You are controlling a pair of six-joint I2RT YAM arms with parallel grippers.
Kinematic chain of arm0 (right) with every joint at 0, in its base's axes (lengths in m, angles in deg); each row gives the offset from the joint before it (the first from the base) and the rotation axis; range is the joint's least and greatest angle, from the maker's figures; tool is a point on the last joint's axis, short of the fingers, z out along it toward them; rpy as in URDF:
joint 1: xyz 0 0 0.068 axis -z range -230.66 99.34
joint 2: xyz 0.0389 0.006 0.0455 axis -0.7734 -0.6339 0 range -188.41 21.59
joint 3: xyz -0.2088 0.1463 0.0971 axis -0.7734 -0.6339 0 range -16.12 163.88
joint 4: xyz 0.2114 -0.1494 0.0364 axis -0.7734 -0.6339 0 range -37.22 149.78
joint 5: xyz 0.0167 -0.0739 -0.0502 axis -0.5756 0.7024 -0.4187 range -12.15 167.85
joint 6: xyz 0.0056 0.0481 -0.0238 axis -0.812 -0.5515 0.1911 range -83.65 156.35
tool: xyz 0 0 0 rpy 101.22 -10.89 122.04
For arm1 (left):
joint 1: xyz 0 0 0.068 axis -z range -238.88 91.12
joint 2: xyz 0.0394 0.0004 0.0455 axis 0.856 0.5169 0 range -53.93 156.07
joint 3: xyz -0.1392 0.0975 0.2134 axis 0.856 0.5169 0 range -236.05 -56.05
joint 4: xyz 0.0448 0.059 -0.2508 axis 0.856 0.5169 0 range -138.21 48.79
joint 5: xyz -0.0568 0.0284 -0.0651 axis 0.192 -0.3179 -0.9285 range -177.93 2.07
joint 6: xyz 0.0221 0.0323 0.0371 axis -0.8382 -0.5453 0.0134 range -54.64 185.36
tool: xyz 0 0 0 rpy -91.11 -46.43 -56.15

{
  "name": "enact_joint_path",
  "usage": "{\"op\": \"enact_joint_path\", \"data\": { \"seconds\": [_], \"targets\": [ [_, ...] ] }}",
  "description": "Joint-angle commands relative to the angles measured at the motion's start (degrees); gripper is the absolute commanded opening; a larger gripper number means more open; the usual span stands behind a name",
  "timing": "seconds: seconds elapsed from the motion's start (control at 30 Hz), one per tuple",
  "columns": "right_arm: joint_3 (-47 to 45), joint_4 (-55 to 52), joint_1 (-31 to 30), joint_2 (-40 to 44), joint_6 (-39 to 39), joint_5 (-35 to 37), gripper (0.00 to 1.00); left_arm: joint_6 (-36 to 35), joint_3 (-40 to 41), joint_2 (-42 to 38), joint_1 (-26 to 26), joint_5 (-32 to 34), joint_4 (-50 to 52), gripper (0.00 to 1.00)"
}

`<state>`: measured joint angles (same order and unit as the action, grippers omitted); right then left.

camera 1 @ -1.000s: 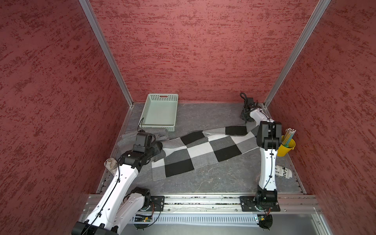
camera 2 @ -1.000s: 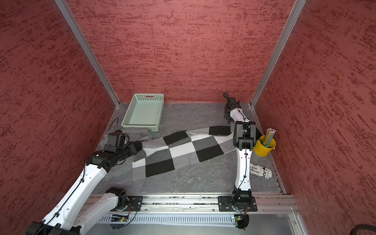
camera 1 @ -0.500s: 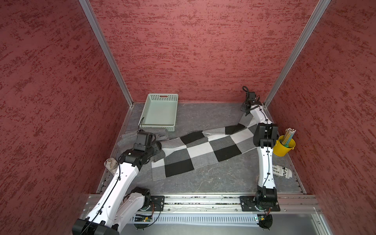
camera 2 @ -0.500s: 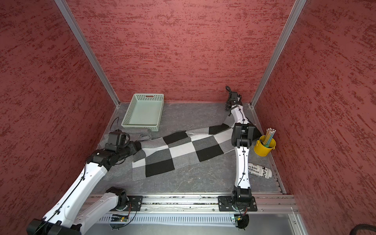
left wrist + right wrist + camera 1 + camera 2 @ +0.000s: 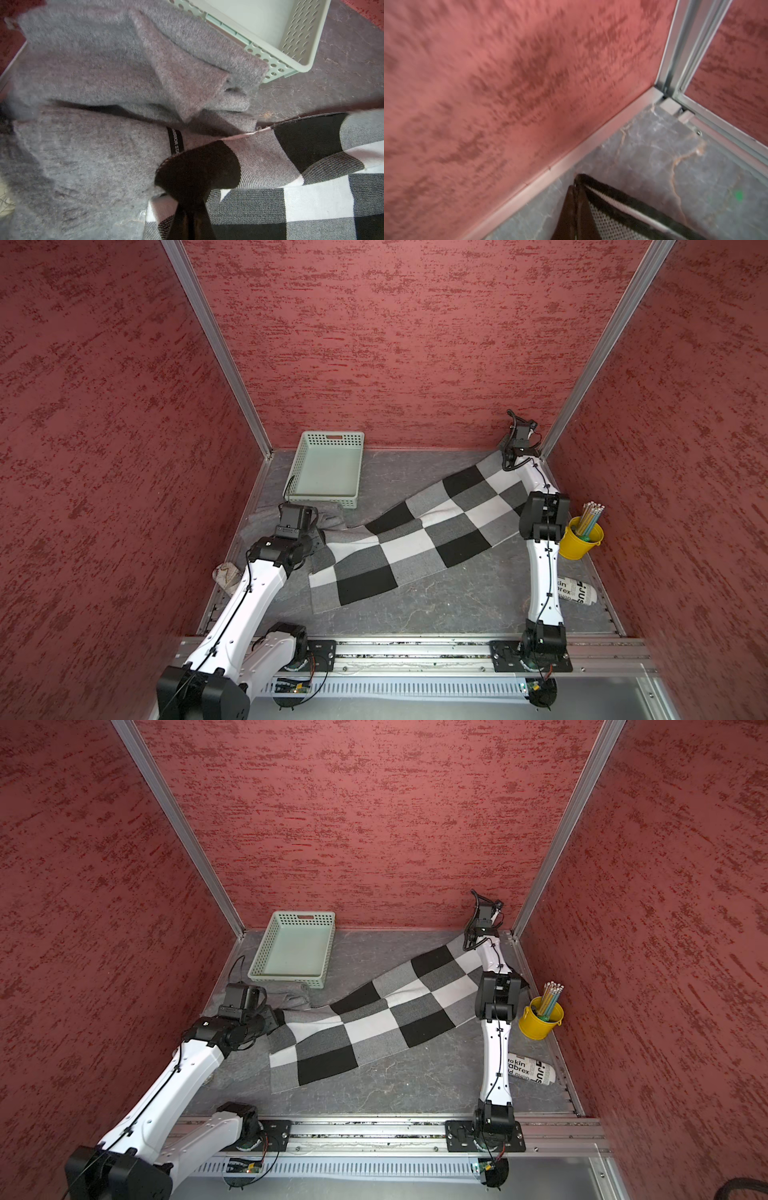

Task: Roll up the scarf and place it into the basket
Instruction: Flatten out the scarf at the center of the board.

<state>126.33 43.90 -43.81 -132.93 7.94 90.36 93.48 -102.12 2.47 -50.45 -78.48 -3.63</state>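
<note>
The scarf [image 5: 415, 543] [image 5: 374, 1023], checked in black, white and grey, stretches diagonally across the grey floor between my two grippers. My left gripper [image 5: 320, 539] [image 5: 191, 209] is shut on a black corner of the scarf [image 5: 311, 197] at its near-left end. My right gripper [image 5: 505, 456] [image 5: 576, 187] is shut on the far end of the scarf [image 5: 623, 218], held just above the floor in the back right corner. The pale mint-green basket [image 5: 328, 468] [image 5: 295, 948] [image 5: 301, 41] stands empty at the back left, beyond my left gripper.
A crumpled grey cloth [image 5: 266, 518] [image 5: 104, 83] lies under my left wrist against the basket's near wall. A yellow bucket of pencils [image 5: 582, 539] and a lying white printed tube [image 5: 577, 591] sit by the right wall. Red walls enclose three sides.
My right gripper shut on the scarf's far end and drew it up and back toward the right corner, pulling the scarf straighter. The left gripper kept its hold and place.
</note>
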Motion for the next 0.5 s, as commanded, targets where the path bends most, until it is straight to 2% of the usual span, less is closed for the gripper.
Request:
{"op": "enact_joint_path", "data": {
  "seconds": [0.0,0.03,0.07,0.1,0.2,0.23,0.37,0.47],
  "targets": [
    [3.73,8.38,0.23,-3.23,-2.52,2.53,0.00,-3.94,0.67,0.58,-0.90,1.27,-7.95,0.00],
    [4.61,8.64,0.22,-3.90,-2.77,2.31,0.00,-4.21,0.88,0.99,-1.12,1.25,-9.13,0.00],
    [5.46,8.51,0.25,-4.65,-3.07,1.76,0.08,-4.30,0.97,1.56,-1.52,1.05,-10.17,0.00],
    [5.86,8.50,0.23,-5.07,-3.34,0.95,0.31,-4.30,1.03,2.24,-1.98,0.56,-10.99,0.00],
    [5.88,6.97,0.25,-4.84,-3.68,-2.32,0.57,-4.06,1.08,4.42,-2.15,0.02,-12.55,0.00],
    [5.82,5.67,0.22,-4.50,-3.51,-3.20,0.61,-3.66,1.25,4.95,-2.18,0.04,-12.67,0.00],
    [4.24,-1.29,-0.09,-0.54,-1.37,-6.45,0.66,-2.42,2.16,5.85,-2.24,0.22,-13.25,0.00],
    [-4.56,-4.49,-1.87,6.71,1.72,-5.79,0.69,-2.42,2.77,4.81,-2.19,-0.36,-14.11,0.00]
  ]
}}
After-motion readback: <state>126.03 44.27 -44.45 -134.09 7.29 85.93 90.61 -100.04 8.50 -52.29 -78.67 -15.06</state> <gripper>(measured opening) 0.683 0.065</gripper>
